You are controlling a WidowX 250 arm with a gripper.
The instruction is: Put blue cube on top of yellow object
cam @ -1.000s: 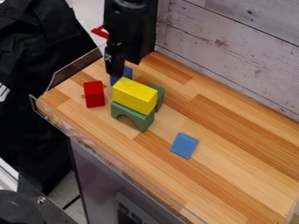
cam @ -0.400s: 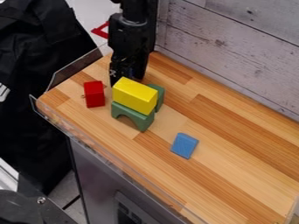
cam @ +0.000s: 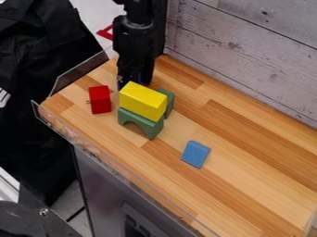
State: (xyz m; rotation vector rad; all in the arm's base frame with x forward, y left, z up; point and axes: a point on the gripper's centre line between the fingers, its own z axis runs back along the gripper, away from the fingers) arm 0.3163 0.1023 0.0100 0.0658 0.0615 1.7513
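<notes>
Wooden counter (cam: pixel 248 171) beneath steeply down-pointed gripper (cam: pixel 134 82)

Yellow block (cam: pixel 143 101) on green blocks (cam: pixel 147 127) — gripper (cam: pixel 134 78) just behind.

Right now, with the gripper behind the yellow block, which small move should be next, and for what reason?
Probably secure the grip on the blue cube, without going sideways. The gripper is low at this cube, close behind the yellow block, which rests on a green arch; a sideways push might knock it off.
</notes>
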